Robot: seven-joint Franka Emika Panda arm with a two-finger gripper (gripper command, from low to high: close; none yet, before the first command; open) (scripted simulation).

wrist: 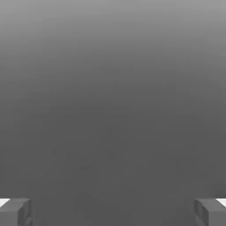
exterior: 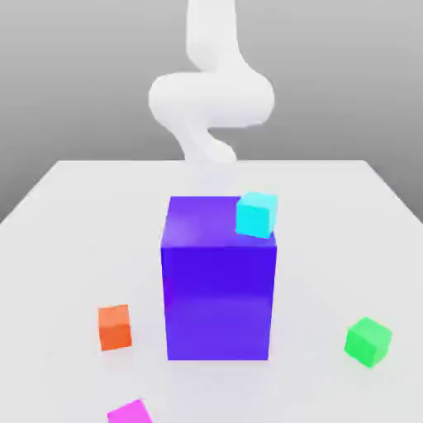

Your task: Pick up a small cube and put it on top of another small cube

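Several small cubes lie about the white table (exterior: pixel 74 215). An orange cube (exterior: pixel 115 326) rests on the exterior view's left, a green cube (exterior: pixel 368 341) on its right, and a magenta cube (exterior: pixel 130 412) at its bottom edge. A cyan cube (exterior: pixel 256 215) appears to sit at the top right corner of a tall purple block (exterior: pixel 218 281). The white arm (exterior: pixel 211 99) rises behind that block. In the hand view my gripper (wrist: pixel 113 212) is open, its grey fingertips (wrist: pixel 15 212) far apart with nothing between them, facing a plain grey background.
The tall purple block stands in the middle of the table, between the arm and the near cubes. The table runs on out of the picture past the magenta cube at the front and past the green cube on the exterior view's right.
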